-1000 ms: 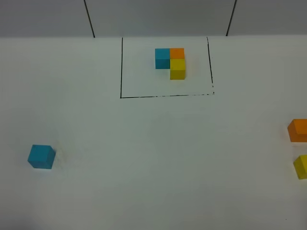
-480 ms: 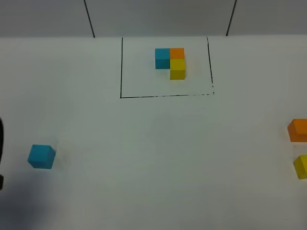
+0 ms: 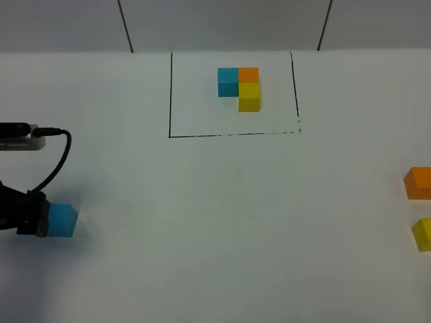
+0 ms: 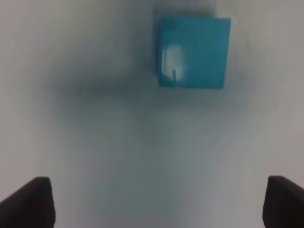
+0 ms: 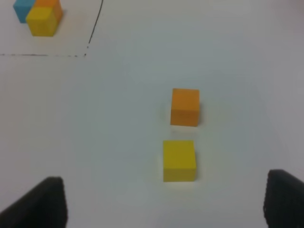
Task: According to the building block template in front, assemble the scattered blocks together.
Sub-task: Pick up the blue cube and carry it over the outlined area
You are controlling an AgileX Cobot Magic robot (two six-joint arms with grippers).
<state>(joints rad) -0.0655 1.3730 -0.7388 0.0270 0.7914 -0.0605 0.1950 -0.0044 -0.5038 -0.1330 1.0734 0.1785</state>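
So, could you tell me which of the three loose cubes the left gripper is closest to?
The light blue cube, alone at the left, just ahead of the open left gripper; the orange cube and yellow cube sit far right.

A light blue cube [image 4: 194, 51] lies ahead of the wide-spread left pincer [image 4: 159, 203].
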